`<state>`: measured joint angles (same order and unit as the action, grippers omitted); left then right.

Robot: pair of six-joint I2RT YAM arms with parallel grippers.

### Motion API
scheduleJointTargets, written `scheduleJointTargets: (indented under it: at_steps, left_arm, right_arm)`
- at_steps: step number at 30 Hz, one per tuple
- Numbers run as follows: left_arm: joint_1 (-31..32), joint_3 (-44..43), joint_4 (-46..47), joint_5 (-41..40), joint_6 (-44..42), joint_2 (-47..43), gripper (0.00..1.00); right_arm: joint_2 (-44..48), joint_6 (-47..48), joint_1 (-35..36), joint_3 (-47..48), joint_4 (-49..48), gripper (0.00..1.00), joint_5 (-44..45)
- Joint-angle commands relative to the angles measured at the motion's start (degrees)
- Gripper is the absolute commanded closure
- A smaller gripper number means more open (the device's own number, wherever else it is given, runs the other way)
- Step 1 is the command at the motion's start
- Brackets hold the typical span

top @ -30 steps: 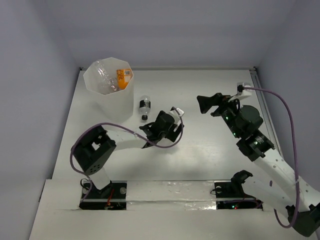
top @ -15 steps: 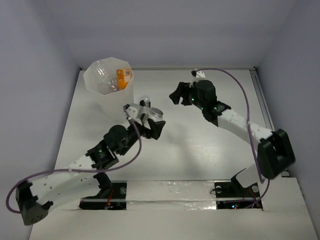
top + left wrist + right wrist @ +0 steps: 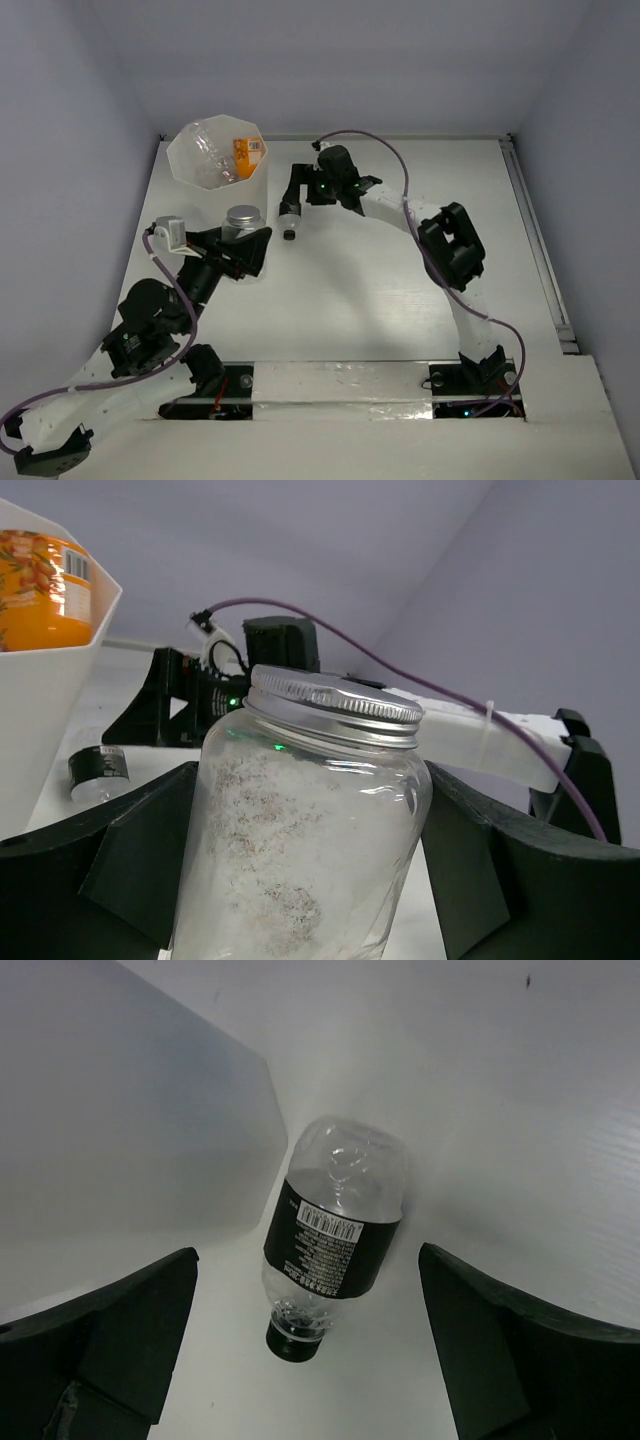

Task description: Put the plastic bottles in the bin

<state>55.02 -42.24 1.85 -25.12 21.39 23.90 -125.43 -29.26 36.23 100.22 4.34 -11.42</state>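
Bare table on both flanks of the lying black-capped bottle, between the spread fingers of the right gripper. Wall of the bin close on one side. Near the front of the bin, blocked by the left gripper clamped on a metal-lidded jar.

White arms, black joints, purple cables.
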Motion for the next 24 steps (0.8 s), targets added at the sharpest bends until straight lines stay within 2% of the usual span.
scheduleJointTargets:
  at_steps: [1, 7, 12, 17, 19, 22, 24]
  left_arm:
    - [-0.01, -3.72, -1.76, -2.47, 1.37, -2.53, 0.55]
    - [-0.01, -8.29, -3.93, -2.12, -0.03, -2.9, 0.55]
    - [-0.01, -14.78, -6.41, -4.57, -2.92, 0.0, 0.55]
    - [-0.01, -20.51, -8.44, -7.31, -4.6, 4.74, 0.55]
    - [-0.01, -22.97, -8.44, -7.39, -5.56, 8.07, 0.55]
    - [-0.01, -26.31, -8.35, -8.63, -7.14, 13.6, 0.55]
    - [-0.01, -29.21, -8.44, -10.03, -8.2, 16.78, 0.55]
  right_arm:
    - [-1.66, -0.89, 0.86, 5.15, 5.94, 0.03, -1.41]
    - [-9.73, -0.02, 3.32, 18.06, 19.11, 0.03, 1.03]
    - [-12.3, -2.73, 4.03, 22.99, 23.34, 0.07, 1.31]
    - [-13.52, -3.7, 4.03, 24.83, 25.45, 0.24, 1.23]
    - [-13.62, -3.53, 4.03, 24.41, 26.16, 0.35, 0.44]
    - [-12.48, -2.65, 4.03, 20.11, 25.11, 0.37, -0.53]
    - [-10.82, -1.86, 4.03, 14.08, 23.36, 0.43, 1.22]
